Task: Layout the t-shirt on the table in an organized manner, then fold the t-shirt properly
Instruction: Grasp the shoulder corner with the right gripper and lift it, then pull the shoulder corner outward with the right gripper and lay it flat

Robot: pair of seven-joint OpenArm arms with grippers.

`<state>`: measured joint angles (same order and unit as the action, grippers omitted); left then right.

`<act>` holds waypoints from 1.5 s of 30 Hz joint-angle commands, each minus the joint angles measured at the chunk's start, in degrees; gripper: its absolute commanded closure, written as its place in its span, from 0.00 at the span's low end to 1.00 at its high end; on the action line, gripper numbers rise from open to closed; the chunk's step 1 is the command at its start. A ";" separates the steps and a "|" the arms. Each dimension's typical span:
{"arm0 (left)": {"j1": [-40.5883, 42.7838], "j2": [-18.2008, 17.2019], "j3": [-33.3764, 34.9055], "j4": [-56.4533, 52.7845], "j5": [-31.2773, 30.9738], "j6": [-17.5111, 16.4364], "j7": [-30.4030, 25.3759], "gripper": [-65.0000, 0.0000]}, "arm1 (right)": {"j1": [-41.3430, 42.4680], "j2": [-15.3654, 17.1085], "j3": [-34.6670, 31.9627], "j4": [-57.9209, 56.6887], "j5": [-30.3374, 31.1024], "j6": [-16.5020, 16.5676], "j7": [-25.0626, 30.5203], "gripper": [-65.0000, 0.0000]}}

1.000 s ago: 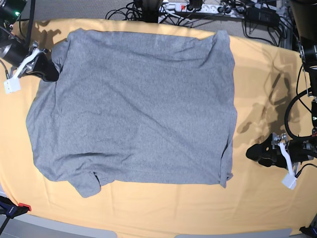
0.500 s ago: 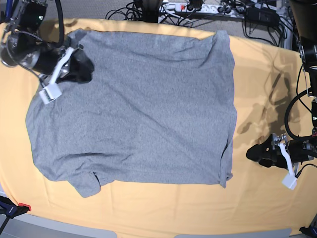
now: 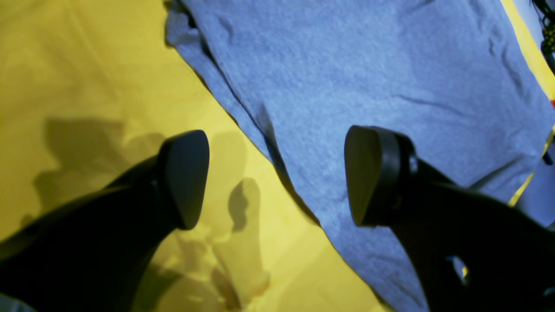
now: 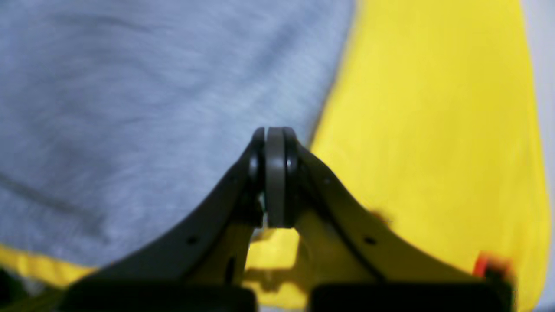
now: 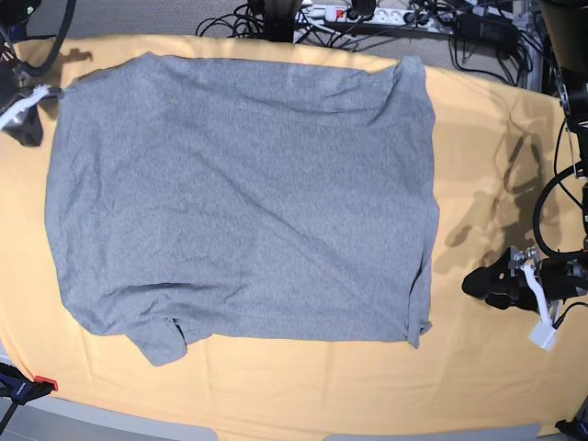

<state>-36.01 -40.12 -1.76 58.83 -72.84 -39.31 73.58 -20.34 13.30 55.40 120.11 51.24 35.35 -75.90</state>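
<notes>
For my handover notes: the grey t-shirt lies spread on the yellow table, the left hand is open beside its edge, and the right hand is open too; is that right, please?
Not quite: the right hand is shut, its fingers pressed together with nothing between them, as the right wrist view shows. The rest stands: the t-shirt lies spread on the table, and the left hand is open beside its edge.

Just a white power strip [image 5: 354,13] and tangled black cables [image 5: 266,18] along the top edge, plus a red-tipped clamp [image 5: 26,386] bottom left.

T-shirt [image 5: 239,197] flat on table [image 5: 478,184]; left tool [image 5: 491,283] beside its edge.
</notes>
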 commanded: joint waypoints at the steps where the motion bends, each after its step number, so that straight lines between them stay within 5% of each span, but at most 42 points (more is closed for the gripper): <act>1: -1.77 -0.98 -0.63 0.79 -1.22 -0.11 -0.63 0.24 | 0.00 0.85 0.37 -1.31 -0.39 -0.33 1.86 1.00; 8: -1.77 -0.98 -0.63 0.79 -1.36 -0.11 -0.66 0.24 | 0.20 0.85 -1.22 -16.33 -0.07 1.99 3.76 1.00; 13: -1.79 -0.98 -0.63 0.79 -3.30 -0.11 -0.63 0.24 | 0.17 0.76 -9.49 -20.26 -0.07 3.74 3.19 1.00; 19: -1.77 -1.01 -0.63 0.79 -3.30 -0.13 -0.37 0.24 | 0.52 0.63 -24.76 -19.69 4.44 3.72 4.31 1.00; 24: -1.77 -0.98 -0.63 0.79 -3.32 -0.13 -0.37 0.24 | 4.04 -1.03 -34.99 -16.85 1.95 4.65 4.35 1.00; 30: -1.77 -0.98 -0.63 0.79 -3.30 -0.13 -0.20 0.24 | 9.14 -1.07 -37.64 -6.54 -1.11 4.65 5.25 1.00; 36: -1.77 -0.81 -0.63 0.79 -3.34 -0.11 -0.22 0.24 | 10.84 -1.77 -40.33 -1.25 7.87 4.65 8.63 1.00; 45: -1.77 -0.79 -0.63 0.79 -3.37 -0.13 -0.26 0.24 | 12.90 -3.91 -60.00 -1.22 -3.78 4.65 8.79 1.00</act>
<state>-36.01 -39.99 -1.76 58.83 -74.61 -39.31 74.43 -8.40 9.26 -5.10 117.97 46.28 39.70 -68.34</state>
